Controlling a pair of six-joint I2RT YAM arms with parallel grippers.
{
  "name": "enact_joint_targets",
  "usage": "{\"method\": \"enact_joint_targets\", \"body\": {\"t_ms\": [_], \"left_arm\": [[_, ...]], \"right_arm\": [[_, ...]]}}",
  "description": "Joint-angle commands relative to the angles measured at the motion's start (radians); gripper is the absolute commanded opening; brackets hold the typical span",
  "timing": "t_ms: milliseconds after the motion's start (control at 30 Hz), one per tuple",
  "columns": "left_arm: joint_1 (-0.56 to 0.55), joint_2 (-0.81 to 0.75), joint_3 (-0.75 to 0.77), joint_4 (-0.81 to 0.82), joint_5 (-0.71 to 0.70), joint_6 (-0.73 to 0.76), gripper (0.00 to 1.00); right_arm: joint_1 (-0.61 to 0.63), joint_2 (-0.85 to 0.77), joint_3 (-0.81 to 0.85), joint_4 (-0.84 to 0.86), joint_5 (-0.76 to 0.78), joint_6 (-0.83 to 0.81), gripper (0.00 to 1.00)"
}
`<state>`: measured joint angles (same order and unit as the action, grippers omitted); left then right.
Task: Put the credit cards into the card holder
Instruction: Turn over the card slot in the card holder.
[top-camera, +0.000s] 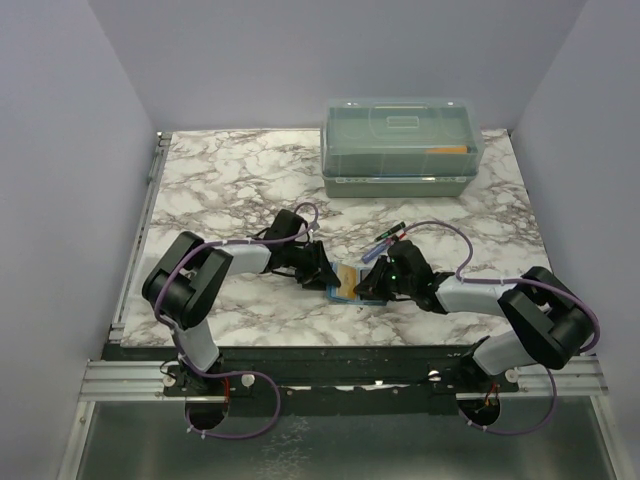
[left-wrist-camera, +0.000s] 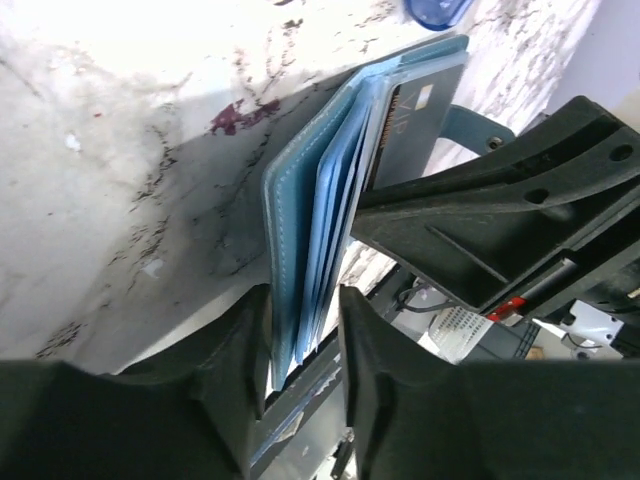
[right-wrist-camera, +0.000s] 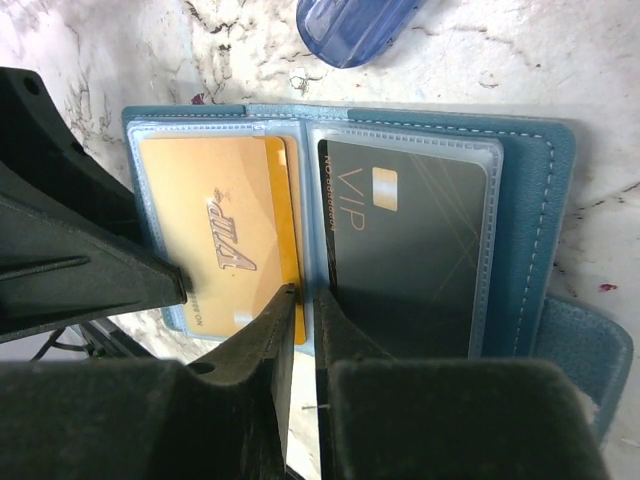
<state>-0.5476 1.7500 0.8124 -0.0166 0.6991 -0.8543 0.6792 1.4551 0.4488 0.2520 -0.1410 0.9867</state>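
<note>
Your card holder (right-wrist-camera: 530, 230) lies open on the marble table (top-camera: 230, 180), near its front edge and between the two arms. Its teal cover is spread flat on the right half, and the clear sleeves face up. In the right wrist view you see a gold VIP card (right-wrist-camera: 215, 230) mostly in the left sleeve. A dark VIP card (right-wrist-camera: 410, 260) sits in the right sleeve beside it. Both cards have their printed faces showing, but the gold card's right edge still sticks out of its sleeve. The holder's flap sticks out past the cover at the lower right of that view.

Your right gripper (right-wrist-camera: 305, 300) has its fingers drawn almost together. They are at the gold card's exposed edge by the fold, right between the two sleeves.

Your left gripper (left-wrist-camera: 303, 305) comes in from the opposite side. In its own wrist view the holder stands edge-on, its leaves fanned, and the two fingers stand loosely around the outer cover and the stacked sleeves. They are still closing around that left half of the holder. From the right wrist camera you can see one of its black fingertips resting on the gold card's sleeve.

A translucent blue plastic item (right-wrist-camera: 350, 25) lies on the table just beyond the holder's far edge, apart from it. Further back, well away from both arms, a large translucent lidded box (top-camera: 400, 145) stands near the table's rear edge.
</note>
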Motion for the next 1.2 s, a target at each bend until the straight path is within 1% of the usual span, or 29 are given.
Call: {"method": "enact_joint_targets", "body": {"t_ms": [0, 133, 233, 433, 500, 533, 567, 700, 833, 900, 967, 1033, 1167], "left_arm": [[-0.006, -0.040, -0.028, 0.130, 0.058, -0.059, 0.33], [-0.006, -0.067, -0.044, 0.164, 0.069, -0.078, 0.23], [-0.007, -0.089, -0.045, 0.173, 0.070, -0.082, 0.20], [-0.007, -0.125, -0.036, 0.179, 0.077, -0.079, 0.18], [-0.008, -0.116, -0.030, 0.180, 0.081, -0.078, 0.12], [-0.009, -0.110, -0.027, 0.180, 0.083, -0.078, 0.07], [-0.009, -0.108, -0.025, 0.179, 0.083, -0.077, 0.04], [-0.016, -0.105, -0.018, 0.177, 0.065, -0.068, 0.00], [-0.028, -0.091, 0.013, 0.146, 0.046, -0.050, 0.00], [-0.046, -0.091, 0.051, 0.059, 0.010, -0.010, 0.00], [-0.075, -0.095, 0.106, -0.057, -0.079, 0.054, 0.00], [-0.097, -0.098, 0.148, -0.137, -0.139, 0.097, 0.00], [-0.116, -0.095, 0.193, -0.220, -0.210, 0.123, 0.00]], "right_arm": [[-0.003, 0.021, -0.024, -0.098, 0.010, -0.037, 0.14], [-0.003, 0.007, -0.019, -0.091, -0.009, -0.040, 0.14], [-0.003, -0.002, -0.019, -0.094, -0.010, -0.042, 0.15], [-0.003, -0.006, -0.010, -0.103, -0.026, -0.044, 0.16], [-0.003, -0.014, -0.004, -0.113, -0.032, -0.046, 0.18], [-0.003, -0.022, -0.001, -0.123, -0.033, -0.047, 0.20], [-0.003, -0.032, 0.005, -0.138, -0.032, -0.048, 0.23], [-0.003, -0.086, 0.037, -0.227, -0.007, -0.059, 0.35], [-0.004, -0.147, 0.077, -0.325, 0.025, -0.069, 0.48], [-0.003, -0.167, 0.097, -0.346, 0.028, -0.076, 0.54], [-0.003, -0.178, 0.117, -0.362, 0.033, -0.085, 0.60], [-0.003, -0.176, 0.143, -0.384, 0.043, -0.103, 0.65], [-0.003, -0.168, 0.191, -0.418, 0.052, -0.138, 0.69]]}}
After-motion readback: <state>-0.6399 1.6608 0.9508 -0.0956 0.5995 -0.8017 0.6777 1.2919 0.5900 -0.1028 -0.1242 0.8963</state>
